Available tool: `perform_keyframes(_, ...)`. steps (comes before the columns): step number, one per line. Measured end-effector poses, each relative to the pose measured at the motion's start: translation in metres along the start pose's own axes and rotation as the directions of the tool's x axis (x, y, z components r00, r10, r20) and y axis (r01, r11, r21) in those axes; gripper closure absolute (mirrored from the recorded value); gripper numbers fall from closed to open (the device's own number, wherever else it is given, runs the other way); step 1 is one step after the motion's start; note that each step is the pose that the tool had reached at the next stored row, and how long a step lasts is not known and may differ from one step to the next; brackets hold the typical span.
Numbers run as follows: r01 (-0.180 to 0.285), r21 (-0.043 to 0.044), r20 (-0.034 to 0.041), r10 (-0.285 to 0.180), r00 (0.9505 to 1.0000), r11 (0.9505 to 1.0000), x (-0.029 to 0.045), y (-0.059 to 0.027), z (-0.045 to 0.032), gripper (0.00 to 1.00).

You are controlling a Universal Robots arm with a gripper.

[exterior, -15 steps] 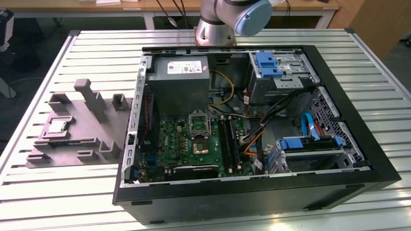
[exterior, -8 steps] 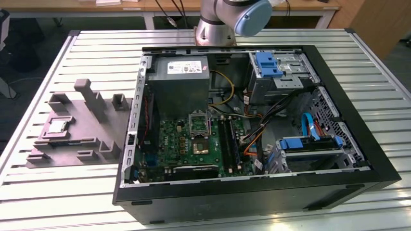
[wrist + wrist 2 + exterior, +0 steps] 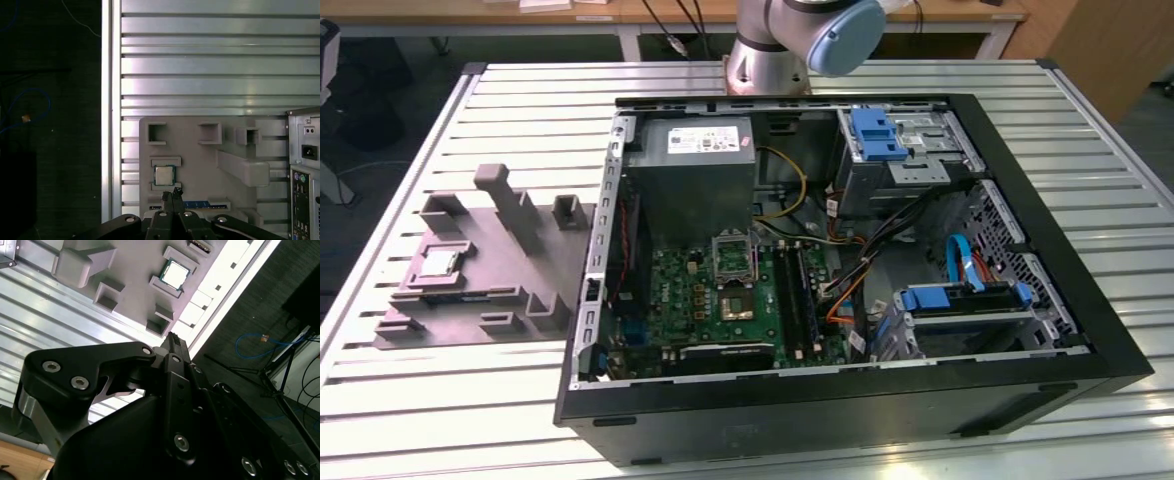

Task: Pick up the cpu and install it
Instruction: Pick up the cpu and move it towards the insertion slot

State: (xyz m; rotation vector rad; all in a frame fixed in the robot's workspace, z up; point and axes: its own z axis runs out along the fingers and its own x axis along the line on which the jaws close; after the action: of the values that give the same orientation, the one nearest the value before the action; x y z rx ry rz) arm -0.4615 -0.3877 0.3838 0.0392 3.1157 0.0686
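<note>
Closed tool (image 3: 173,191), apart from cpu (image 3: 163,175) in tray (image 3: 200,162)

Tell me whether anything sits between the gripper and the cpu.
Nothing visible does. In the first wrist view the cpu lies uncovered in its pocket of the grey tray, with the shut gripper apart from it.

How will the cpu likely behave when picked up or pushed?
The cpu looks thin, flat and square: probably stiff, light, not apt to roll. It sits in a recess of the grey tray, so a sideways push would likely be blocked.
</note>
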Motion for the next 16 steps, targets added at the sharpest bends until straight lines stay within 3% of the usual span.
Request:
perform_keyframes(4,0.0,0.0,0.0,0.0,1.0,1.0,0.0,0.0,0.0,0.89)
perform_keyframes(9,0.0,0.0,0.0,0.0,1.0,1.0,0.0001,0.0,0.0,0.7)
perform_keyframes(16,0.0,0.0,0.0,0.0,1.0,1.0,0.0001,0.0,0.0,0.7)
